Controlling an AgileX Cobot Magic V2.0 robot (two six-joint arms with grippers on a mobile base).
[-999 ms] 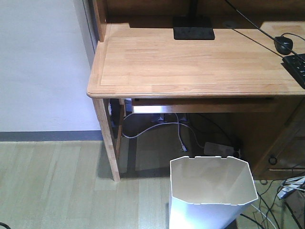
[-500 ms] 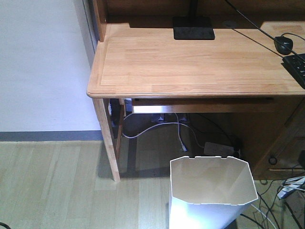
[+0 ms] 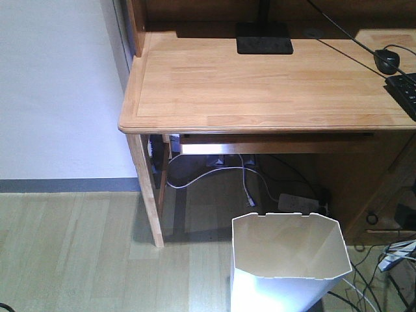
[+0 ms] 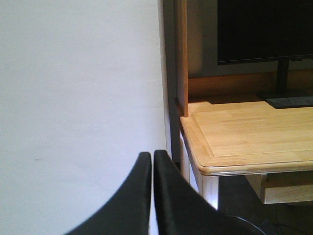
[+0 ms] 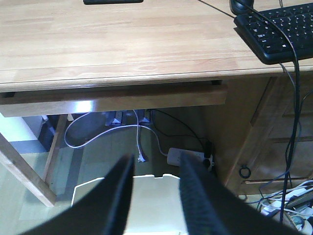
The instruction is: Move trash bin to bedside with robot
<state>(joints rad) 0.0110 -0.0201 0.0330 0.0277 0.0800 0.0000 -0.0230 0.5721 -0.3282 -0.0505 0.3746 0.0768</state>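
The white trash bin (image 3: 286,257) stands on the floor in front of the wooden desk, at the bottom of the front view, its octagonal rim open upward. My right gripper (image 5: 156,159) is open and hovers to the right of the bin (image 5: 156,200), whose far rim shows between the two fingers; they touch nothing. My left gripper (image 4: 151,155) is shut and empty, and faces the white wall beside the desk's left corner. The bed is out of view.
The light wooden desk (image 3: 260,84) carries a monitor base (image 3: 263,38), a mouse (image 3: 388,60) and a keyboard (image 3: 404,91). Its left leg (image 3: 146,188) stands near the bin. A power strip (image 3: 299,203) and loose cables (image 3: 390,260) lie under and right of the desk.
A small dark shape has come into the right edge of the front view beside the desk. The bin has not moved.
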